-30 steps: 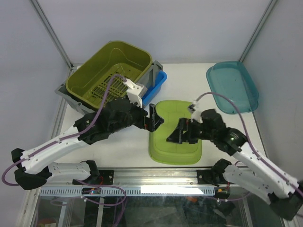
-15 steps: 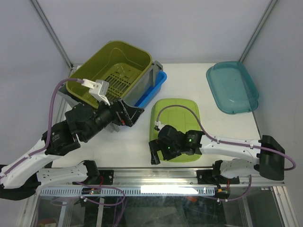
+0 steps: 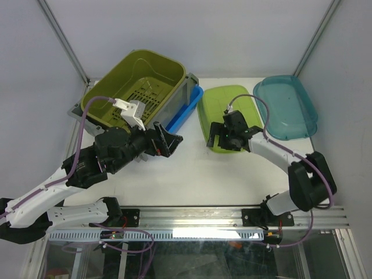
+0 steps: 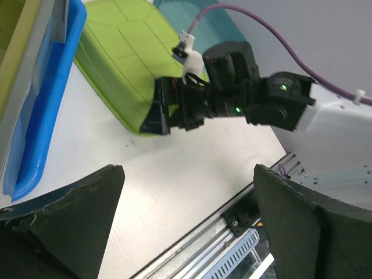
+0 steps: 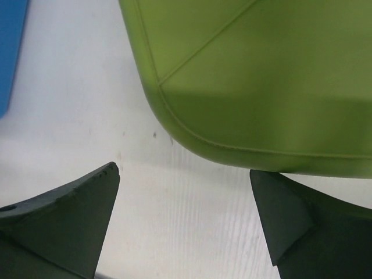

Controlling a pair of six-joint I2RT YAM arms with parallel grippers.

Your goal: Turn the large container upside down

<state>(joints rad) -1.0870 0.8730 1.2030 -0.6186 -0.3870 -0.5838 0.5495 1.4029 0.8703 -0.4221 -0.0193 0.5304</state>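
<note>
Looking from the top cam first: the large container (image 3: 77, 110) sat at the far-left of the counter (image 3: 174, 174), just behind and beside the left hand (image 3: 168, 140). An olive basket (image 3: 136, 81) nested in it hid most of it; only a grey corner and one long side wall showed. A blue tub (image 3: 185, 111) lay against its right wall. The left hand was open and held nothing. The right hand (image 3: 218, 142) was also spread wide and empty, at the near edge of a green lid (image 3: 224, 104). A teal lid (image 3: 285, 107) lay past that, well away from the container.

Left wrist cam: the fingers (image 4: 64, 215) were wide apart w/ nothing between. Ahead were the right hand (image 4: 168, 107), the green lid and the blue tub's rim (image 4: 35, 116). A grey strip (image 4: 40, 29) at far left was prob. the container's wall, though I can't be sure.

Right wrist cam: the jaws gaped over bare counter, w/ the green lid's rounded corner (image 5: 261, 70) just ahead. The container wasn't in view.

Handling, as a guess: it looked like stiff moulded plastic, prob. light but bulky, too wide for one hand. The smooth walls could be slippery, while the ribs and rim give some purchase. Best hold is prob. the top rim at opposite ends, one hand each. The basket inside would tip out, so it likely needs lifting out first.
</note>
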